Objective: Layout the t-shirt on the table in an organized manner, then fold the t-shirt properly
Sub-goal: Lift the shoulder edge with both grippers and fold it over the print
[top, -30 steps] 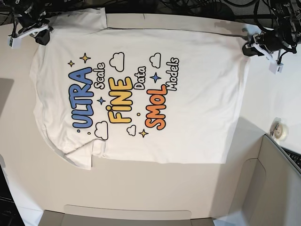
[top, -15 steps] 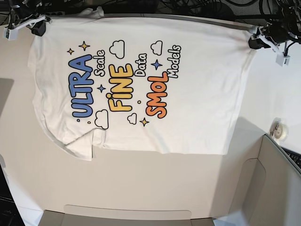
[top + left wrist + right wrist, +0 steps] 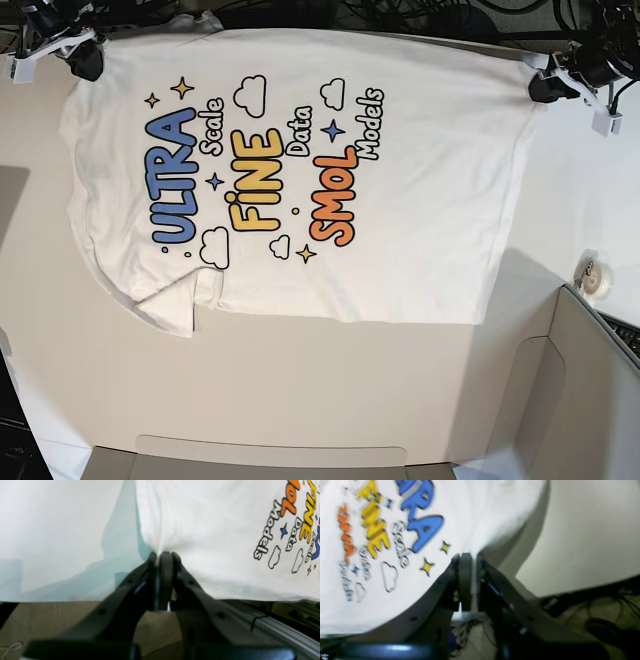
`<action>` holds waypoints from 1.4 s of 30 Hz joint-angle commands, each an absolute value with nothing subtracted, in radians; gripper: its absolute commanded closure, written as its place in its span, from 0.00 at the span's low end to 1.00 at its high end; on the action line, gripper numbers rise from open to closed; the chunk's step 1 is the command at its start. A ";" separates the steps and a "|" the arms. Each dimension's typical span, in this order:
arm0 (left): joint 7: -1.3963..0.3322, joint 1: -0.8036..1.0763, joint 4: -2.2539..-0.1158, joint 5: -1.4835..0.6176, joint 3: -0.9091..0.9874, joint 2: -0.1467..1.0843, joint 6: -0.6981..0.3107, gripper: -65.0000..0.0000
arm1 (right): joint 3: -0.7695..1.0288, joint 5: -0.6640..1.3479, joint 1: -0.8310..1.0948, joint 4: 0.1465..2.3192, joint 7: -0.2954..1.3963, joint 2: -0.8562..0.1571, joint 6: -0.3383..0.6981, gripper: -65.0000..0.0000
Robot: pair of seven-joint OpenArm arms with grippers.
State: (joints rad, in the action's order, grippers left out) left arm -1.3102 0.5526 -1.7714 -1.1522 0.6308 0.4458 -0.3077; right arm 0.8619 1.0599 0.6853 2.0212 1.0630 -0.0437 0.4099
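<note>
The table (image 3: 300, 390), a broad off-white top, fills most of the base view, with grey-beige panels (image 3: 590, 390) at its lower edge and right corner. The t-shirt (image 3: 420, 200) lies print-up on the table only with its near part, its far edge held up in the air between the two grippers; the blue, yellow and orange lettering runs sideways, and one sleeve (image 3: 175, 300) is folded under at the near left. The left gripper (image 3: 162, 555) has its jaws pressed together on a pinch of the shirt's plain far corner, cloth puckering into it. The right gripper (image 3: 467, 556) is likewise closed tight on the shirt's edge beside the yellow stars. A small roll of tape (image 3: 596, 278) sits on the table near the right panel.
</note>
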 commanded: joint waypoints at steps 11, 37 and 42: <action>-1.396 0.328 -1.782 -1.164 0.639 0.418 -0.309 1.00 | 0.863 1.230 0.513 2.040 1.044 -0.067 0.364 1.00; -1.396 0.102 -1.500 -1.155 0.634 0.449 -0.303 1.00 | 0.733 0.748 0.259 2.025 1.043 -0.068 0.097 1.00; -1.396 0.102 -1.500 -1.155 0.591 0.478 -0.302 1.00 | 0.728 0.674 0.217 1.982 1.043 -0.065 0.096 1.00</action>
State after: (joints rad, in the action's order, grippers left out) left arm -1.4105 0.1120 -1.4841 -1.1374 0.5884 0.4534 -0.3031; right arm 0.7246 0.6807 0.2203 1.9686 1.0695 -0.0544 0.0998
